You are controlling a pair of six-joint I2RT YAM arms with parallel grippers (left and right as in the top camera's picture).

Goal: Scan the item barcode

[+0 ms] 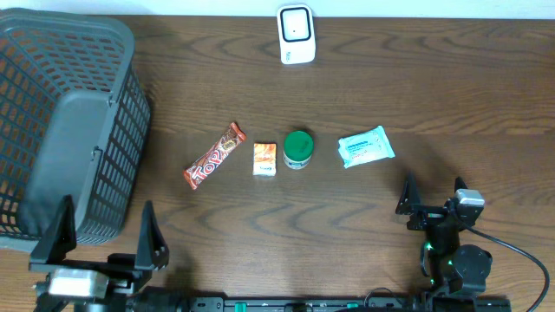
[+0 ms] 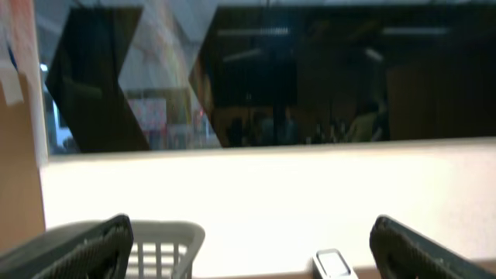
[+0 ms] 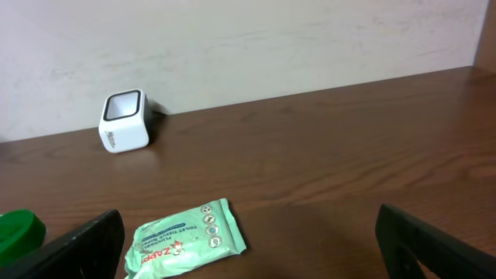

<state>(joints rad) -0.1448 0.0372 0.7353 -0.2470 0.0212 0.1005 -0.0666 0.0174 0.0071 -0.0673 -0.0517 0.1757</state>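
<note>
Where the overhead camera looks down on the wooden table (image 1: 434, 78), four items lie in a mid-table row, seemingly for easy reach: a red-orange wrapped candy bar (image 1: 214, 156), a small orange carton (image 1: 264, 159), a green-lidded round jar (image 1: 298, 149) and a pale green tissue packet (image 1: 365, 146). The white boxy barcode scanner (image 1: 296, 35) stands at the far edge and a grey plastic mesh basket (image 1: 69, 113) at left, while the left gripper (image 1: 104, 232) and right gripper (image 1: 432, 195) are spread wide and empty near the front. The left wrist view shows parted fingers (image 2: 85, 248) framing basket rim and scanner top; the right wrist view frames the tissue packet (image 3: 186, 239), likely the nearest pick.
</note>
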